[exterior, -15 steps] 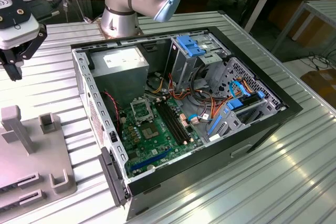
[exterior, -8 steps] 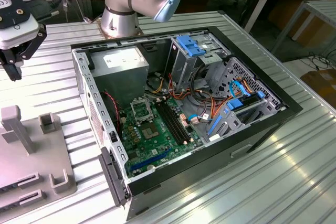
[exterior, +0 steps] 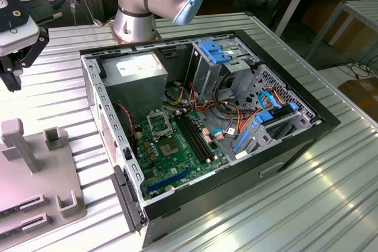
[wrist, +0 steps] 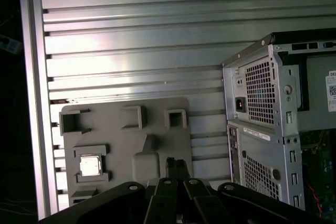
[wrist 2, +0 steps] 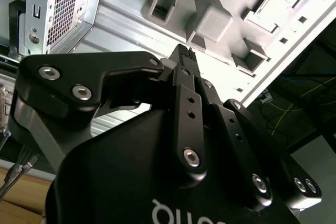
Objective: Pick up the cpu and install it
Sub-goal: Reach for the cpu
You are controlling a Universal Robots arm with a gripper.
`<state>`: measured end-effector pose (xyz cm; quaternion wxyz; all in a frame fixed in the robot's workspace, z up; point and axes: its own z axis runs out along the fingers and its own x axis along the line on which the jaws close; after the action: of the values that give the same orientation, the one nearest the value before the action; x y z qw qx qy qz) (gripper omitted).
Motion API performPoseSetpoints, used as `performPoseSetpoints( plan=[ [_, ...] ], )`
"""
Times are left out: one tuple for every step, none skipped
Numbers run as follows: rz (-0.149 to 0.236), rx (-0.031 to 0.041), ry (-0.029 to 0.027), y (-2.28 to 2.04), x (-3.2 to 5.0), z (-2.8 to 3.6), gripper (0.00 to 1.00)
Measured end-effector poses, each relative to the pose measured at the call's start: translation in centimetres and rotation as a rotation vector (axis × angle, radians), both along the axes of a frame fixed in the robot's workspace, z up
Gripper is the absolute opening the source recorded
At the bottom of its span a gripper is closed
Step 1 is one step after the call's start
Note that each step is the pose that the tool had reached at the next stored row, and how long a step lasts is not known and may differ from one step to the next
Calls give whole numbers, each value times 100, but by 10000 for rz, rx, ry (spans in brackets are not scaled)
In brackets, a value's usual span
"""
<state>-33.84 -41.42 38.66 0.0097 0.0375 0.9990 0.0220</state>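
The claw (wrist: pixel 176 162) is clenched on nothing, over the grey holder tray (wrist: pixel 118 140). The cpu (wrist: pixel 90 165) lies flat in one tray pocket, near the claw tips but apart from them. The open computer case (wrist: pixel 273 150) beside the claw bears white stickers (wrist: pixel 256 136), their print too small to read

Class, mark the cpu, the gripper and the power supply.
cpu (wrist: pixel 90 165): first wrist view, its silver top.
gripper (wrist: pixel 176 162): first wrist view, between its fingertips.
power supply (exterior: pixel 134 90): exterior view, its grey face.
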Motion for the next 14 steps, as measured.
performPoseSetpoints(
  plan=[
    [0,0,0,0,-10,0,11],
    [0,0,0,0,-21,0,11],
    [0,1,0,0,-30,-1,11],
    [0,0,0,0,-39,-1,11],
    [-1,1,0,0,-57,-2,11],
    [-1,1,0,0,-66,-2,11],
    [0,0,1,0,-75,-2,11],
    [-1,0,1,0,-83,-2,11],
    [0,1,0,0,-91,-3,11],
    [-1,1,0,0,-99,-3,11],
    [-1,1,0,0,-106,-3,11],
    [-1,1,0,0,-115,-4,11],
    [-1,0,0,0,-121,-4,11],
    [0,1,0,0,-130,-4,11]
  ],
)
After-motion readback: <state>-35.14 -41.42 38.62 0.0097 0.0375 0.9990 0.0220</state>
